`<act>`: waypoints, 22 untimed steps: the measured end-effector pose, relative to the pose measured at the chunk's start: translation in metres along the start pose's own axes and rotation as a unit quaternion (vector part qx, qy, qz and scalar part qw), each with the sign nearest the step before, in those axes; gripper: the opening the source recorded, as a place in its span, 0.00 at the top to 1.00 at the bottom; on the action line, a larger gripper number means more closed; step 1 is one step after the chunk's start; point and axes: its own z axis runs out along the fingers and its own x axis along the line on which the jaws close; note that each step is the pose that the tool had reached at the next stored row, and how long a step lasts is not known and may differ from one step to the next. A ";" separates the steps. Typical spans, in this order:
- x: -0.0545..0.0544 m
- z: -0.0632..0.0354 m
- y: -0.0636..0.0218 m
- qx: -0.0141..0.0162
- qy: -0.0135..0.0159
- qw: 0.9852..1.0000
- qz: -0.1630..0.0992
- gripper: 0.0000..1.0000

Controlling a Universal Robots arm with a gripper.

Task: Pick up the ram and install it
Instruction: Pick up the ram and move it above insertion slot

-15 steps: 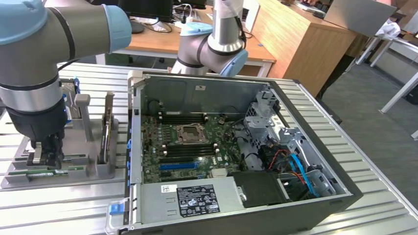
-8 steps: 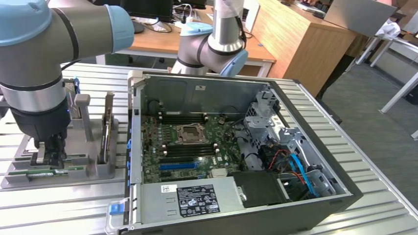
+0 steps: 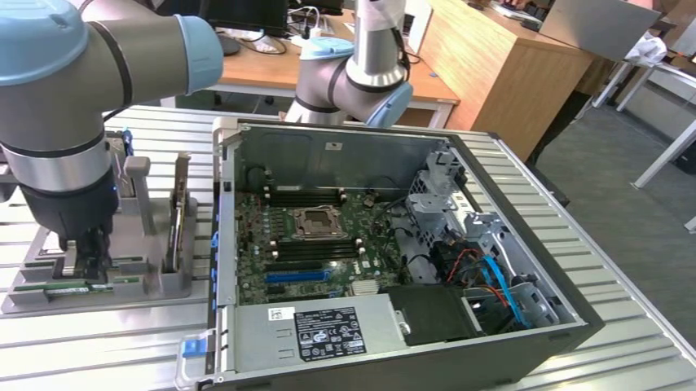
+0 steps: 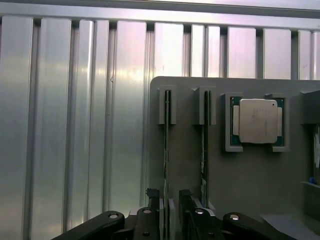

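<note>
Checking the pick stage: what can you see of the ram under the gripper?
The ram is seen edge-on: a thin dark strip standing on its long edge in a slot of the gray holder. A raised gray bracket cups the end away from the gripper. A second similar stick stands parallel in the next slot. The gripper straddles the ram, one finger each side with small gaps showing, so it looks seated, not clamped. Its chips and label are hidden.

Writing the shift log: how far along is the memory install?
Nothing looks done yet: the memory stick stands in its grey holder. Under way: the hand straddles it, open, with a gap showing beside it. Left: gripping, lifting and seating it in the open computer.
</note>
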 end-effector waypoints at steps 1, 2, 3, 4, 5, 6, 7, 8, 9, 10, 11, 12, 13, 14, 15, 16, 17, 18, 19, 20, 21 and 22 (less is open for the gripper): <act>0.000 0.0014 0.0000 0.000 0.000 1.000 0.000 0.70; 0.000 0.0027 -0.0001 0.000 0.000 1.000 0.000 0.70; 0.000 0.0039 -0.0001 0.000 0.000 1.000 0.000 0.70; 0.000 0.0050 -0.0001 0.000 0.000 1.000 0.000 0.70; 0.000 0.0061 -0.0002 0.000 0.000 1.000 0.000 0.70; 0.000 0.0070 -0.0002 0.000 0.000 1.000 0.000 0.70; 0.000 0.0075 -0.0002 0.000 0.000 1.000 0.000 0.70; 0.000 0.0075 -0.0002 0.000 0.000 1.000 0.000 0.70; 0.000 0.0075 -0.0002 0.000 0.000 1.000 0.000 0.70; 0.000 0.0075 -0.0002 0.000 0.000 1.000 0.000 0.70; 0.000 0.0076 -0.0002 0.000 0.000 1.000 0.000 0.70; 0.001 0.0078 -0.0002 0.000 0.000 1.000 0.000 0.70; 0.001 0.0079 -0.0003 0.000 0.000 1.000 0.000 0.70; 0.002 0.0077 -0.0002 0.000 0.000 1.000 0.000 0.70; 0.002 0.0076 -0.0002 0.000 0.000 1.000 0.000 0.70; 0.002 0.0076 -0.0002 0.000 0.000 1.000 0.000 0.70; 0.002 0.0077 -0.0002 0.000 0.000 1.000 0.000 0.70; 0.002 0.0079 -0.0002 0.000 0.000 1.000 0.000 0.70; 0.002 0.0087 -0.0002 0.000 0.000 1.000 0.000 0.70; 0.003 0.0097 -0.0001 0.000 0.000 1.000 0.000 0.70; 0.003 0.0108 0.0000 0.000 0.000 1.000 0.000 0.70; 0.003 0.0114 0.0002 0.000 0.000 1.000 0.000 0.70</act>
